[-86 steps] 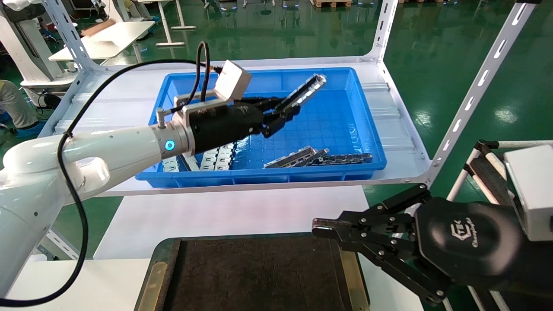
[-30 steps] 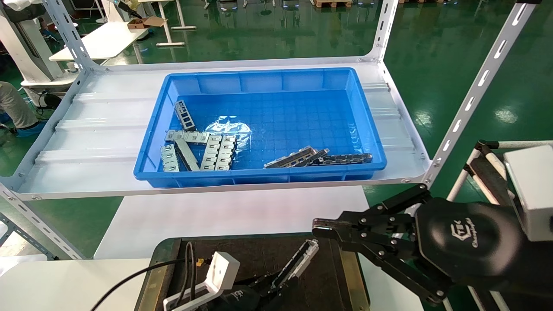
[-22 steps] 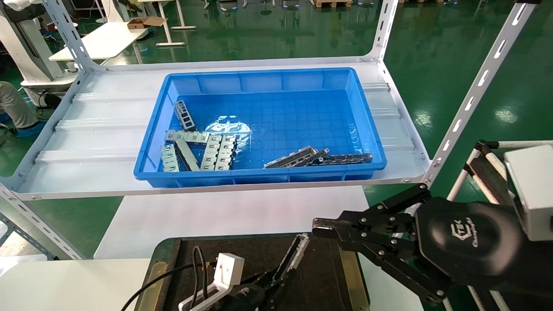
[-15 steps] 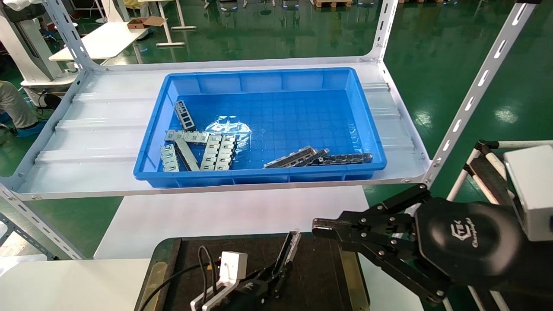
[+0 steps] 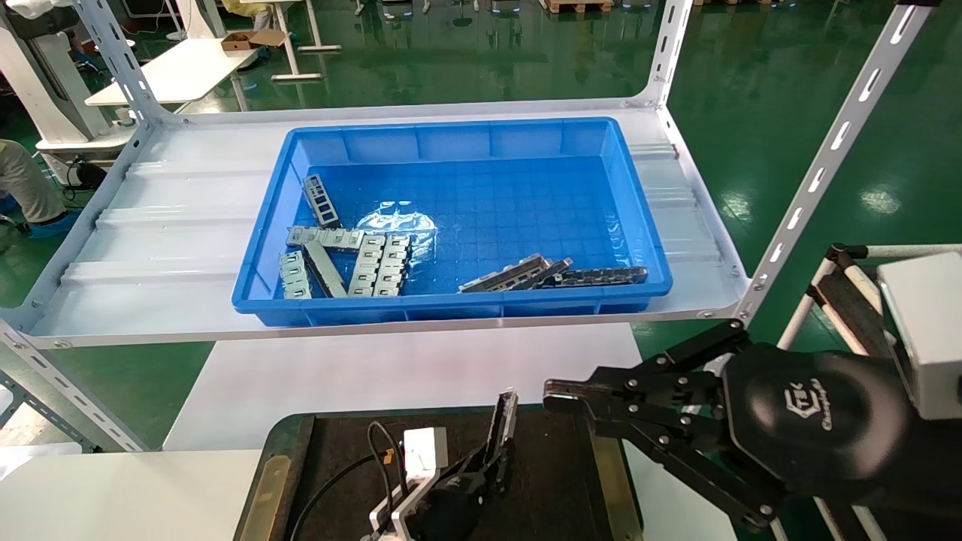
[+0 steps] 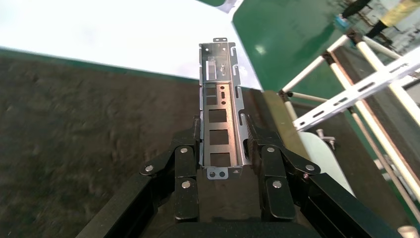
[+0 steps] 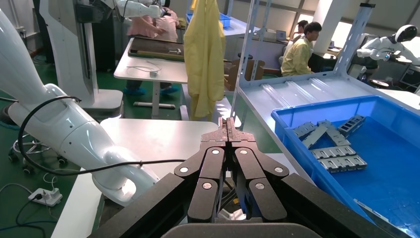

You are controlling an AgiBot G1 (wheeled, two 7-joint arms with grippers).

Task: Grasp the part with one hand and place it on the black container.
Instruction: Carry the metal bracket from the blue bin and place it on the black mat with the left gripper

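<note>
left hand (image 6: 221, 148) clamped on part (image 6: 220, 124) over black container (image 5: 556, 481), right gripper (image 5: 560, 394) closed beside

The blue bin (image 5: 639, 218) sits on the far shelf (image 5: 150, 225), plates (image 5: 353, 263) at its near left. The black container (image 5: 556, 481) lies nearest, below.
</note>
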